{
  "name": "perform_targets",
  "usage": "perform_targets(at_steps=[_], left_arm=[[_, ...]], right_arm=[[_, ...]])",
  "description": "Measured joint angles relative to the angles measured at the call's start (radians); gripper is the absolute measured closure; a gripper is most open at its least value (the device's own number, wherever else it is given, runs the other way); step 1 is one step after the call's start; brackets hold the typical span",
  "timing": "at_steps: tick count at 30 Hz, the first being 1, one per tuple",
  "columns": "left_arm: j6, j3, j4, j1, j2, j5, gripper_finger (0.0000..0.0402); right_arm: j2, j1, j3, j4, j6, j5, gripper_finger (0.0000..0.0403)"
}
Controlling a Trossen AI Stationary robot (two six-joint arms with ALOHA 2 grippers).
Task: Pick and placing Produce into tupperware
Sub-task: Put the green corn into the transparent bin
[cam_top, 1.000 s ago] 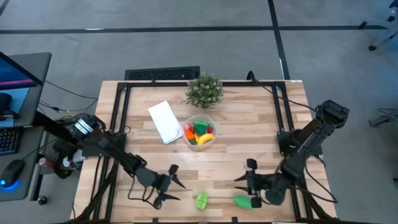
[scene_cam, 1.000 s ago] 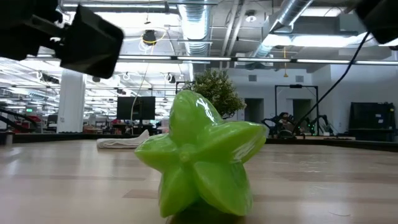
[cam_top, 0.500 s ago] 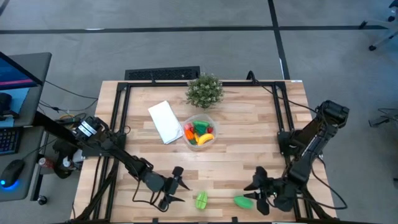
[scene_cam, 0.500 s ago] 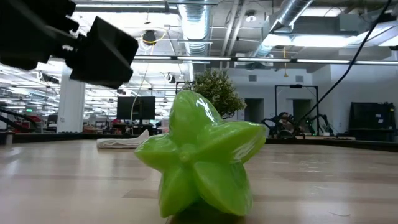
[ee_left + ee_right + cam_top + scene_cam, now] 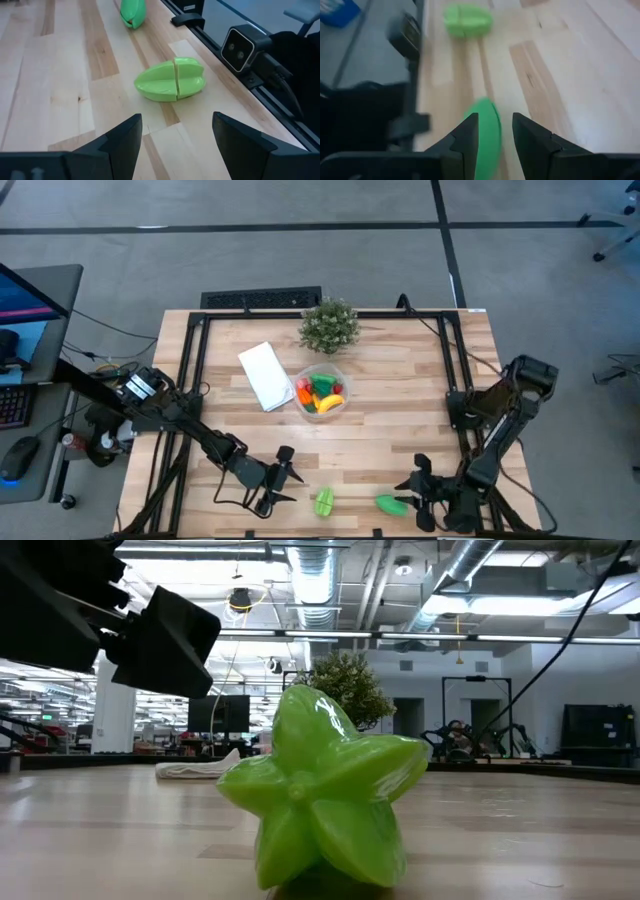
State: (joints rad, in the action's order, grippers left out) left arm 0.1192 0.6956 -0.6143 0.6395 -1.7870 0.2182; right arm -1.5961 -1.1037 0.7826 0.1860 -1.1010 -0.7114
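Observation:
Two green toy pieces lie on the table near its near edge. One is a ridged, star-shaped piece [image 5: 324, 501] [image 5: 320, 800] [image 5: 170, 80] and the other a smooth oval one [image 5: 390, 504] [image 5: 487, 132]. My left gripper [image 5: 283, 475] [image 5: 177, 132] is open, just left of the ridged piece. My right gripper [image 5: 420, 492] [image 5: 495, 137] is open, with the oval piece below its fingers. The clear round tupperware [image 5: 320, 392] at mid-table holds red, green, orange and yellow produce. My right gripper comes slanting down from the table's right, and the oval green piece [image 5: 487, 125] lies on the table below its open fingers. I cannot tell whether either finger touches it.
A flat white cloth [image 5: 265, 375] lies left of the tupperware, and a bushy potted plant [image 5: 329, 326] stands behind it. A black frame rail and the low camera [image 5: 242, 47] run along the near edge, close to the ridged piece. Bare wood lies between the tupperware and the green pieces.
My right gripper has drawn back toward the table's right and near edge, so more of the oval piece shows. My left gripper has moved a little to the right, toward the ridged piece. Both green pieces have stayed where they were.

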Motion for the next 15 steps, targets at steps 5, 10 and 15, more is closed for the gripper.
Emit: perform_targets(at_steps=[5, 10, 15], left_arm=[[0.000, 0.000, 0.000, 0.000, 0.000, 0.023, 0.0168], [-0.008, 0.000, -0.002, -0.006, 0.000, 0.034, 0.0168], [-0.011, 0.000, 0.003, -0.023, 0.000, 0.030, 0.0168]], right_arm=[[-0.102, -0.016, 0.029, -0.008, -0.049, 0.001, 0.0290], [-0.125, -0.015, 0.069, 0.028, -0.051, 0.003, 0.0290], [-0.106, -0.011, 0.089, 0.036, -0.076, 0.001, 0.0290]])
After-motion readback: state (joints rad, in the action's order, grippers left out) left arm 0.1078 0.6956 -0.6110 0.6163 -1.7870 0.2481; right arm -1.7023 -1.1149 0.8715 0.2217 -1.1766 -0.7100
